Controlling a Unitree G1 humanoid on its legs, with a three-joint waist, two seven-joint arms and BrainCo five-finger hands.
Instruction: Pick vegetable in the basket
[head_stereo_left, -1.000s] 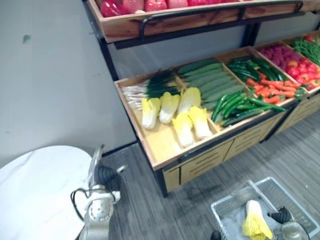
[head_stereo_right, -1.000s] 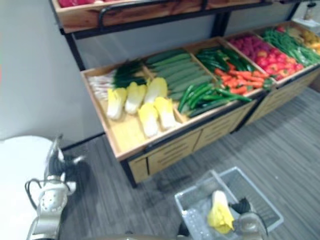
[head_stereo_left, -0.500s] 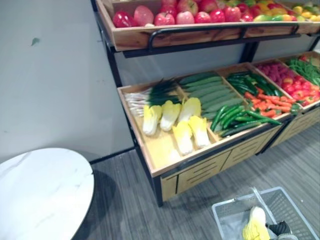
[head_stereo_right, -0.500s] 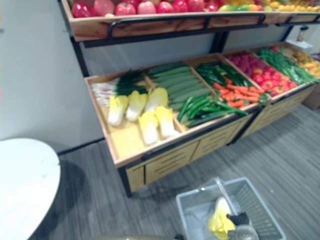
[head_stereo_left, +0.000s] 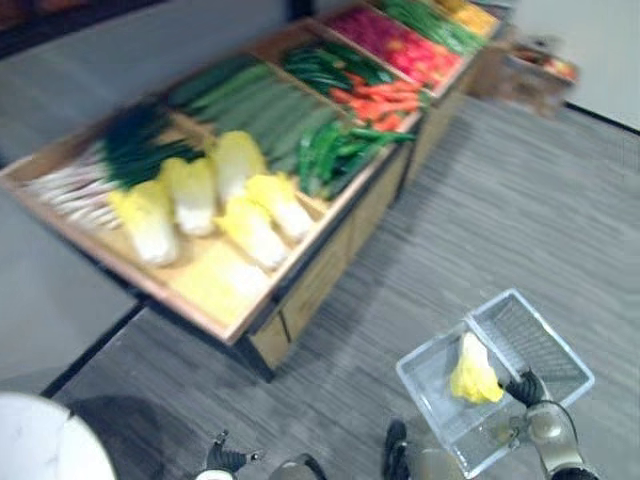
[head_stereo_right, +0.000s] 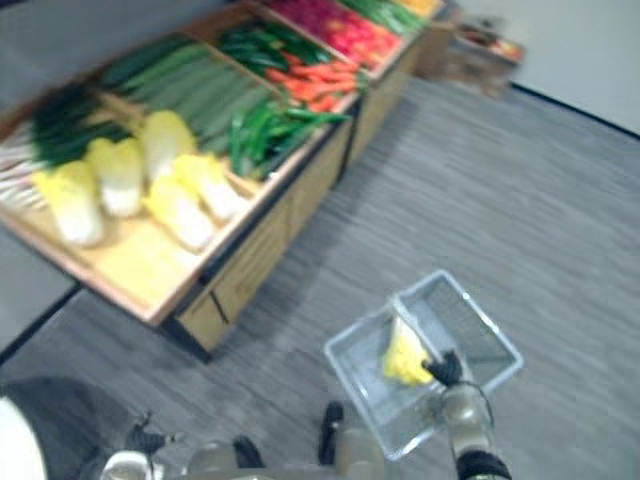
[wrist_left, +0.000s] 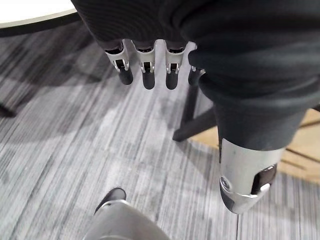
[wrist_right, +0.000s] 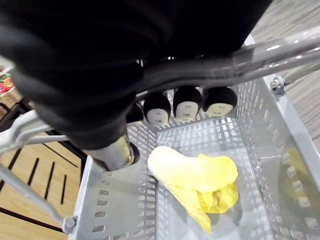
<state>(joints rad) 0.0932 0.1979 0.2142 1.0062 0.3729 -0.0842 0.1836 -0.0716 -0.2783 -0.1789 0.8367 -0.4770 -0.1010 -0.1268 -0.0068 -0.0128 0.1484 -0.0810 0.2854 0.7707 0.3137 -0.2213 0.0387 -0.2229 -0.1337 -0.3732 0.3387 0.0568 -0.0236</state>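
Low at the right of the left eye view, the grey basket (head_stereo_left: 540, 345) holds one yellow cabbage (head_stereo_left: 473, 372) on its floor; the right hand (wrist_right: 187, 102) curls its fingers round the basket's handle (wrist_right: 260, 55); the left hand (wrist_left: 145, 65) hangs with fingers relaxed, holding nothing; the pick looks done, unless more from the stall (head_stereo_left: 215, 285) at upper left are wanted.

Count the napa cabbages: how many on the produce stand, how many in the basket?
On the produce stand, napa cabbages: 5
In the grey basket, napa cabbage: 1
Total: 6
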